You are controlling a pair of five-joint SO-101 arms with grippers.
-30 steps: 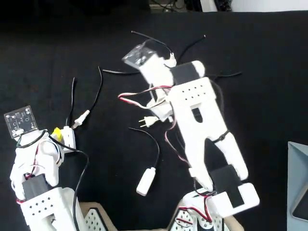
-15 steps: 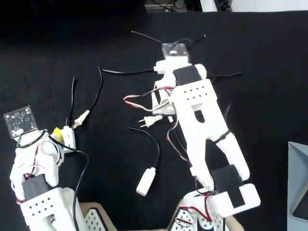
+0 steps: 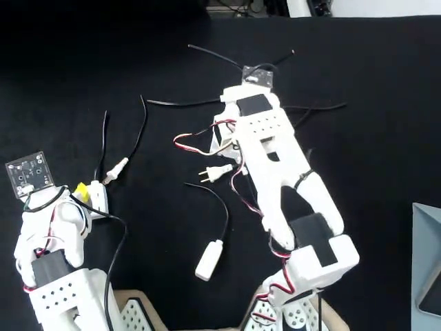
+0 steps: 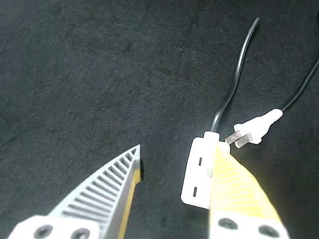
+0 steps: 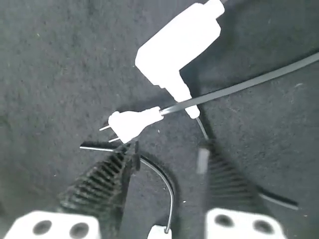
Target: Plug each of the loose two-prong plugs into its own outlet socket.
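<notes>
A white two-prong plug (image 5: 130, 124) lies on the black cloth just ahead of my open right gripper (image 5: 167, 149), prongs pointing away from a white socket block (image 5: 179, 45) beyond it. From above, this plug (image 3: 215, 172) sits beside the right arm's wrist (image 3: 255, 124). My left gripper (image 4: 177, 149) is open; its yellow finger (image 4: 234, 184) hovers over a white outlet socket (image 4: 198, 169), and a second plug (image 4: 254, 129) lies just past that socket. In the high view that socket (image 3: 98, 198) and plug (image 3: 116, 169) are at the left. A third socket (image 3: 209, 258) lies near the front.
Loose black cords (image 3: 207, 55) trail across the back of the cloth. Red and white servo wires (image 3: 196, 138) hang off the right arm. A grey object (image 3: 427, 262) stands at the right edge.
The right arm's wrist has swung round from a leftward tilt to straight and the arm has shifted left over the middle plug. The left arm has stayed put.
</notes>
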